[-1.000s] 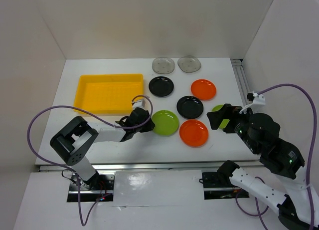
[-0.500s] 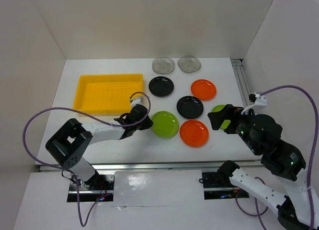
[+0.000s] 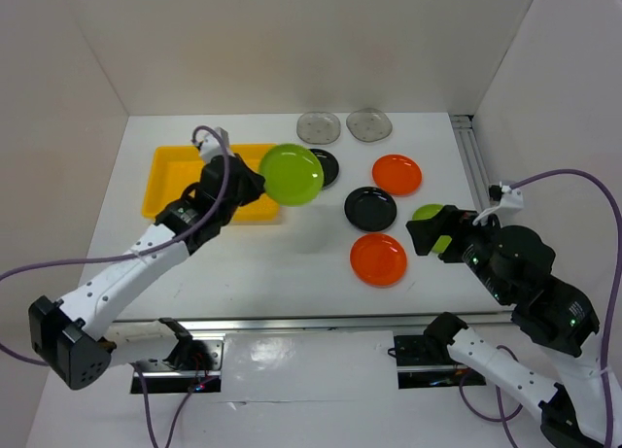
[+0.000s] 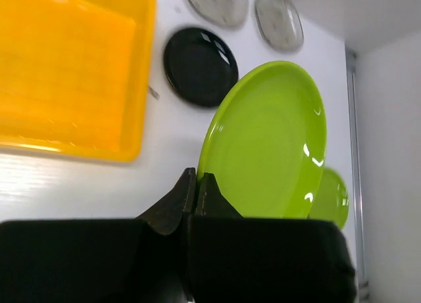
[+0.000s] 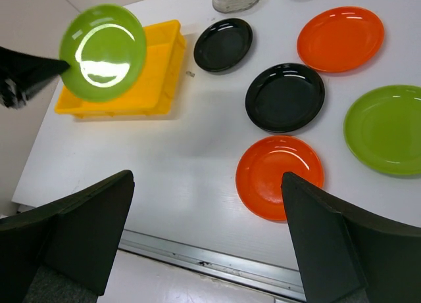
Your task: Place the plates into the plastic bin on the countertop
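The left end effector [image 4: 196, 185] clamps the rim of a lime green plate [image 3: 291, 174], held tilted in the air just right of the yellow bin [image 3: 170, 171]. The right end effector [image 5: 206, 177] gapes wide, well right of the bin, above the counter [image 3: 292, 263].

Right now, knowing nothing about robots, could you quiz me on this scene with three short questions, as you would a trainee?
1. True or false: the yellow bin already holds a plate.
2. Which does the left gripper hold? A. orange plate B. black plate C. green plate
3. How many plates lie on the table?

Key: 1 false; 2 C; 3 seven.
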Robot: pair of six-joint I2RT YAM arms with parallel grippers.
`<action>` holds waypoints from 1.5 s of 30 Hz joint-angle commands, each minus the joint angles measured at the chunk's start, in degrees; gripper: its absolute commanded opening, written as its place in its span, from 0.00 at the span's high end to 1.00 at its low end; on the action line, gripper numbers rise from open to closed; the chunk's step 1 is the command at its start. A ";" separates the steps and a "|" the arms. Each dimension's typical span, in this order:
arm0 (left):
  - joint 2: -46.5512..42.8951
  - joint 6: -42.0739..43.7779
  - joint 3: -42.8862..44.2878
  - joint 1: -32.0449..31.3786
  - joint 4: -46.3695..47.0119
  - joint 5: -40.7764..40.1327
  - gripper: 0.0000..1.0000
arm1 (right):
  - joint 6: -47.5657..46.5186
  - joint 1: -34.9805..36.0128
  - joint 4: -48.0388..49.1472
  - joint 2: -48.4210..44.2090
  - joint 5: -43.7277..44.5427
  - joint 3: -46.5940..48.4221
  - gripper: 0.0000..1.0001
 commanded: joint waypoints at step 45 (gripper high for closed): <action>18.60 0.27 3.55 34.70 13.57 19.57 0.04 | -1.11 -0.47 3.05 -0.07 -5.53 -5.21 0.00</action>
